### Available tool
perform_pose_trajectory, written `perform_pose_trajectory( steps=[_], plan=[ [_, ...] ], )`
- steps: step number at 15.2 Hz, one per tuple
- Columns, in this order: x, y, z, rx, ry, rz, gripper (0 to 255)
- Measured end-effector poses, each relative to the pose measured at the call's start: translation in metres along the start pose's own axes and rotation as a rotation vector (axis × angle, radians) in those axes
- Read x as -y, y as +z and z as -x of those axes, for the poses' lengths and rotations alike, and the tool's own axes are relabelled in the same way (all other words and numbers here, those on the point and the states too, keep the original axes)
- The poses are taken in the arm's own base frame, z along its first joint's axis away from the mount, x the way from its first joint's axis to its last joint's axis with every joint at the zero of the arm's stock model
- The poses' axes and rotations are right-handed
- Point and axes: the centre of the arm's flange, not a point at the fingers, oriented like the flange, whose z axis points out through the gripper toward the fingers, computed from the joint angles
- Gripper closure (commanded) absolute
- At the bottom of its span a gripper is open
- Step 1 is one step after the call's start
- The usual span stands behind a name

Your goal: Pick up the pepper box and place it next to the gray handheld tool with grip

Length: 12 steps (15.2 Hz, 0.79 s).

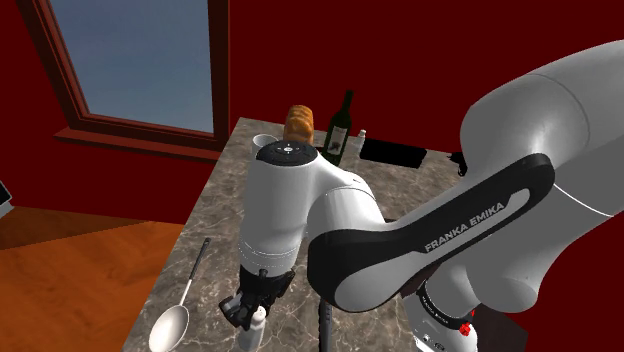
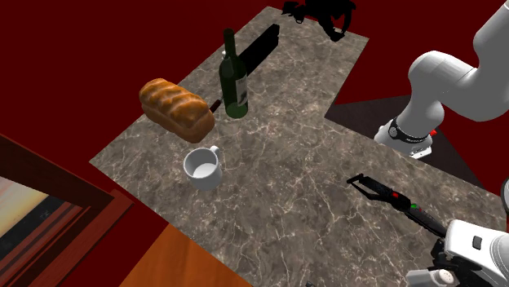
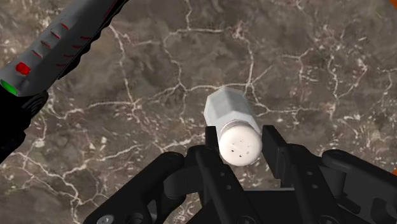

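Gripper (image 3: 242, 139) holds the pepper box (image 3: 230, 114).
Its fingers squeeze the white box by its cap, over the counter (image 3: 159, 76) end near the stand, ready to go beside the gray tool (image 3: 57, 44).

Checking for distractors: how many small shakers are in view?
2. One white shaker is clasped in the end effector; a second shaker stands beside the green bottle at the counter's far end. Others may hide behind the arm.

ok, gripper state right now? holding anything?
Gripper: shut on the white pepper shaker, clasped at its cap end.
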Motion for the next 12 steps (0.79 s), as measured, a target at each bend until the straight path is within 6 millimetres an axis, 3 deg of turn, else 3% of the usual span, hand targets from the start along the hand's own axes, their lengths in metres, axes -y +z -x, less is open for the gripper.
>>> perform_pose_trajectory(
  steps=[1, 7, 12],
  plan=[
    [0.000, 0.000, 0.000, 0.000, 0.000, 0.000, 0],
    [0.000, 0.000, 0.000, 0.000, 0.000, 0.000, 0],
    [0.000, -0.045, -0.002, -0.001, 0.000, -0.001, 0]
  ],
)
